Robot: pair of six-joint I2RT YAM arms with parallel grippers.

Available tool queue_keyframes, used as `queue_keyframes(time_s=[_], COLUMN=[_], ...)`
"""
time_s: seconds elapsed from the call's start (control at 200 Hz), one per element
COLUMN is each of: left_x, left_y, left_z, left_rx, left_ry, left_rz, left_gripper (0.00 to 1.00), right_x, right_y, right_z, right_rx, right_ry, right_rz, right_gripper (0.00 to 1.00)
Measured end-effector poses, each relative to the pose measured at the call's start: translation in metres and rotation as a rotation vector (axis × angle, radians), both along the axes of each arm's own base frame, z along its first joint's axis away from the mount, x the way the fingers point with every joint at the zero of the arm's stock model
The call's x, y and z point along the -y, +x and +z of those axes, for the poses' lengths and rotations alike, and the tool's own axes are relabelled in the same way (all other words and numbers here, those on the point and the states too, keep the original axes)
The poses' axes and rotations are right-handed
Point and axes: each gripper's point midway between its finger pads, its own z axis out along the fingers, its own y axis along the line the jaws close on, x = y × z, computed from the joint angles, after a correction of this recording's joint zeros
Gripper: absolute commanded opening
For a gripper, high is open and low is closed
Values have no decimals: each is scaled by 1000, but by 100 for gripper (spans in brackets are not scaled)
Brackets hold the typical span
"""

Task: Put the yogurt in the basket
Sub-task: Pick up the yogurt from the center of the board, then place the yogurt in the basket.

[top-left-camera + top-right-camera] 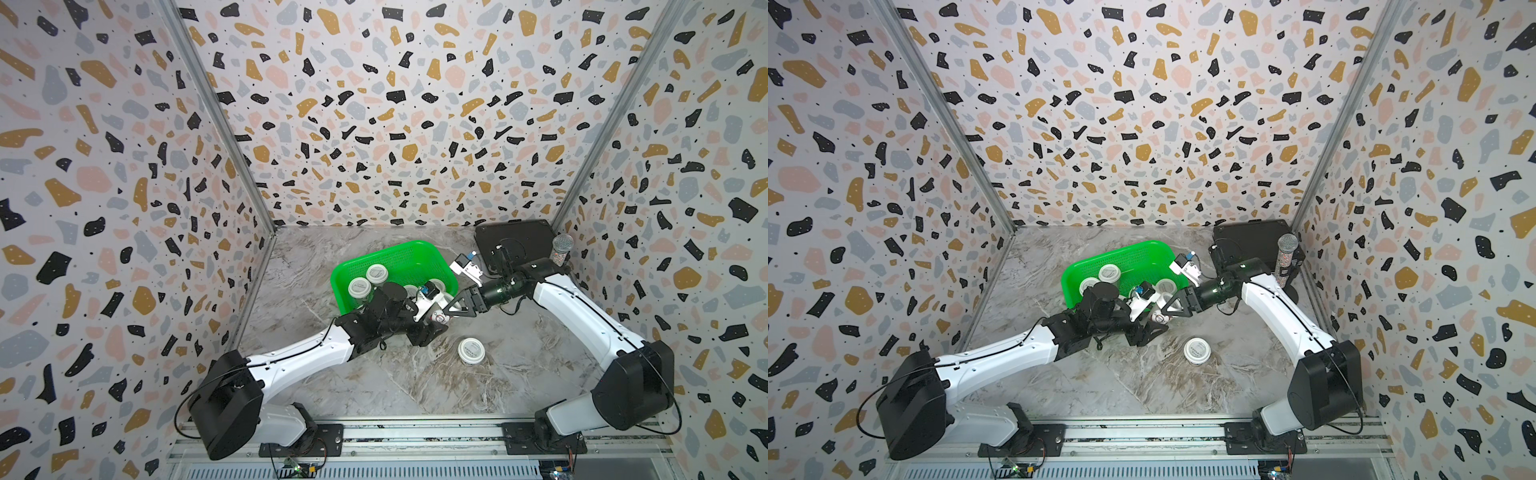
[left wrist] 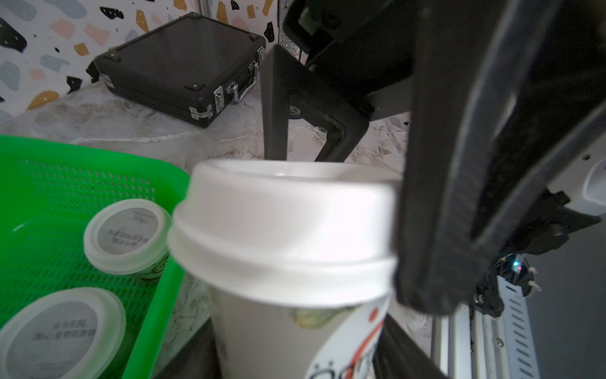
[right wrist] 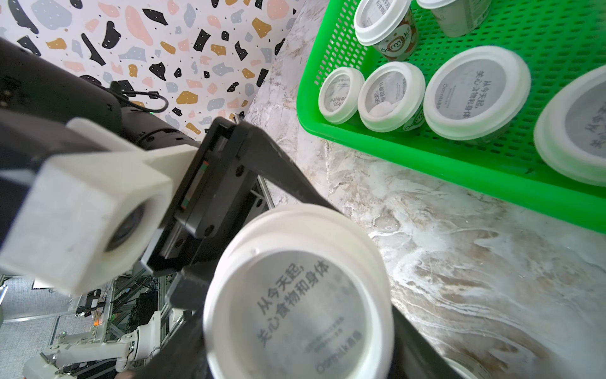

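Observation:
One yogurt (image 1: 439, 318) (image 3: 295, 295) hangs well above the marble table, beside the near rim of the green basket (image 1: 399, 245) (image 3: 459, 177). My right gripper (image 1: 446, 314) is shut on its white lid. My left gripper (image 1: 434, 322) reaches in from the other side, and the cup body (image 2: 288, 328) stands between its fingers. I cannot make out whether those fingers still press on it. Several yogurt cups (image 1: 377, 273) (image 3: 390, 95) stand inside the basket. Another yogurt (image 1: 471, 351) (image 1: 1197, 350) stands alone on the table, nearer the front.
A flat black case (image 1: 513, 245) (image 2: 183, 65) lies in the back right corner. A glittery microphone (image 1: 562, 249) (image 1: 1286, 257) stands beside it against the right wall. Patterned walls close in three sides, and both arm bases sit on the front rail.

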Motion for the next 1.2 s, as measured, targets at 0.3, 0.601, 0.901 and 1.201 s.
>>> queue_keyframes(time_s=[0.3, 0.601, 0.901, 1.201], left_x=[-40, -129, -222, -277], left_y=[7, 9, -5, -24], left_z=[36, 77, 113, 106], left_rx=[107, 156, 187, 255], left_ry=[-19, -27, 64, 198], left_rz=[171, 501, 812, 951], left_gripper=[99, 99, 100, 99], right_x=[-4, -25, -74, -109], right_y=[21, 76, 151, 203], right_z=[12, 23, -12, -72], right_rx=[58, 101, 165, 236], right_ry=[2, 26, -134, -351], right_rz=[-64, -143, -204, -241], right_gripper=[68, 68, 68, 70])
